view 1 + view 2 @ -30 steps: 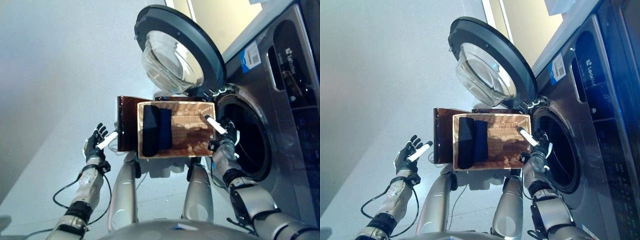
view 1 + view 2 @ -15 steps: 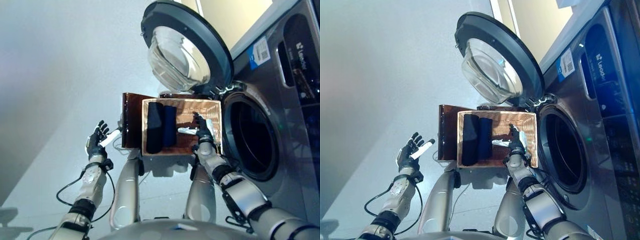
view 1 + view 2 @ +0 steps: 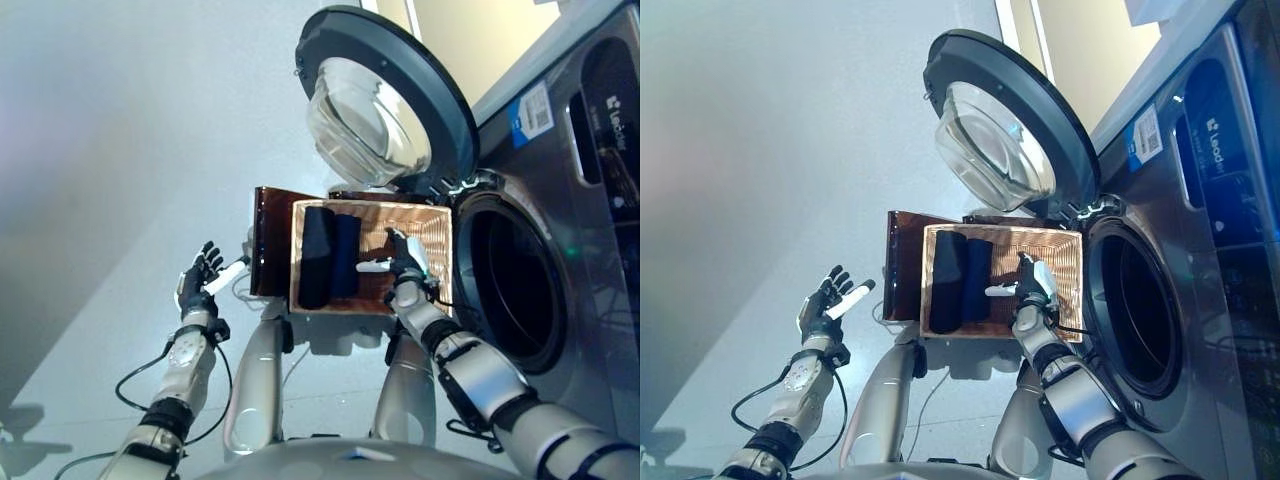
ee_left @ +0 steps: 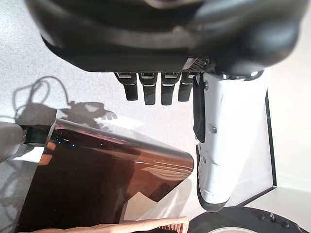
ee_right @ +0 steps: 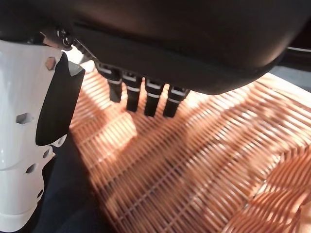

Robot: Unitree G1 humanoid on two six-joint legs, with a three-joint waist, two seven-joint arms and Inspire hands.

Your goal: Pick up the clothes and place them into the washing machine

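Note:
A shallow wicker basket (image 3: 372, 206) rests on a dark brown box (image 3: 268, 240) beside the washing machine. A black rolled garment (image 3: 317, 255) and a navy one (image 3: 346, 255) lie side by side in its left half. My right hand (image 3: 405, 262) is open over the basket's bare right half, its white-covered thumb reaching toward the navy garment. The right wrist view shows straight fingers (image 5: 146, 99) above the wicker (image 5: 204, 160) and dark cloth (image 5: 68, 208) by the thumb. My left hand (image 3: 200, 285) is open and empty, left of the box.
The washing machine's drum opening (image 3: 510, 290) gapes just right of the basket. Its round door (image 3: 385, 100) stands swung open above the basket. Pale floor (image 3: 120, 150) stretches to the left. The left wrist view shows the box's corner (image 4: 97, 179).
My right hand has moved left from the drum opening's edge to over the basket, close to the navy garment. The left hand has stayed put. The camera has shifted slightly.

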